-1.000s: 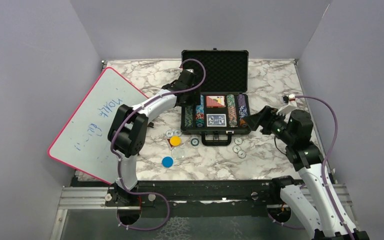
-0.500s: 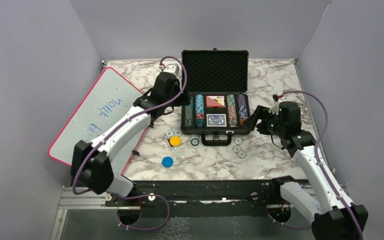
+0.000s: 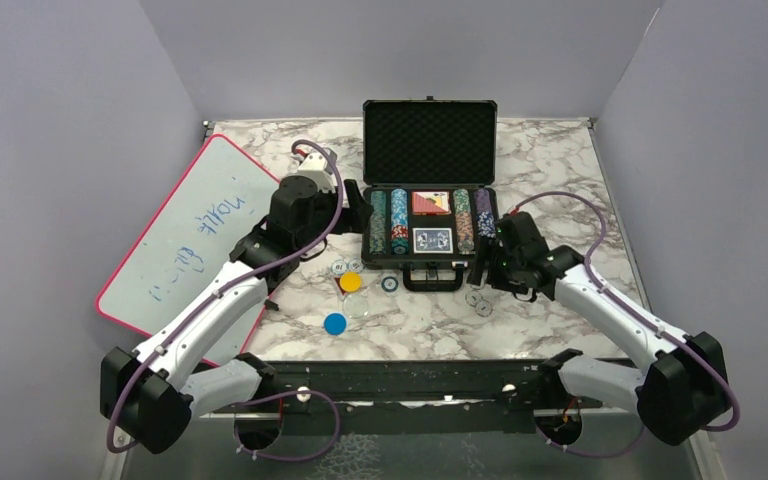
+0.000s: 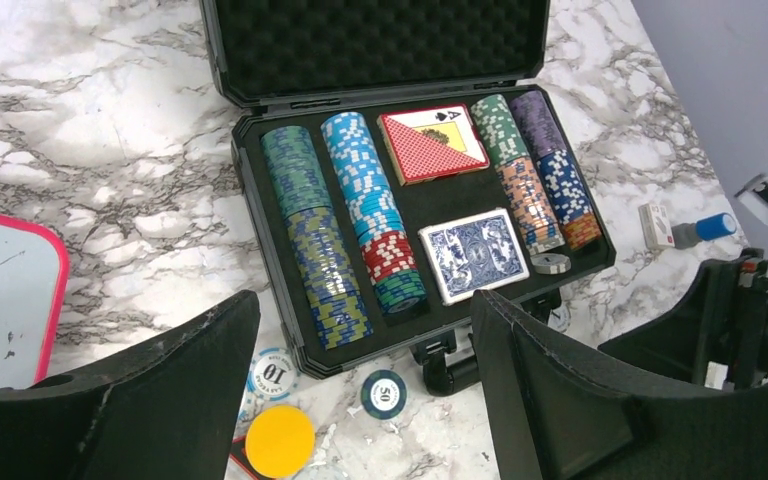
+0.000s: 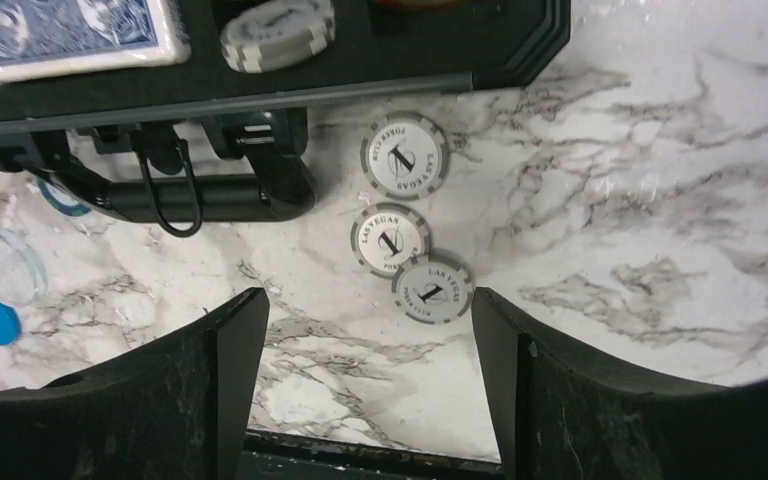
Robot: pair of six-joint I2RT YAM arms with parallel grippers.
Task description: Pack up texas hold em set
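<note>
A: Where does the set stand?
B: The case [image 4: 260, 230] is set back-centre on the worktop [image 3: 560, 170], lid [image 4: 375, 40] upright. Chip rows [image 4: 335, 250] and both card decks [image 4: 473, 254] are seated in the foam. Not packed yet: three grey chips [image 5: 390, 238] just right of the handle [image 5: 210, 195]. To its left are more chips [image 3: 345, 267], a yellow button [image 3: 350, 283] and a blue button [image 3: 335, 323].

A: Jaws?
B: Both pairs are spread wide and nothing is held. The right jaws are hung directly over the grey chips. The left jaws are poised just left of the case.

A: Failure modes?
B: The chips lie flat on glossy marble, so a pinch is likely to be skated off. The lower two grey chips are touching. Two could be dragged together, or one flicked under the handle. The handle could be clipped by the right jaws and the case shoved. The lid could be knocked shut by the left arm's cable [image 3: 320, 190]. The whiteboard [image 3: 190, 240] could be nudged by the left arm, which is close.

A: Surface, room?
B: The worktop is white-grey veined marble, hard and shiny. It is boxed in by plain grey-lilac walls [image 3: 60, 120] on three sides. The arm bases are carried on a black rail [image 3: 410, 380] at the near edge.
</note>
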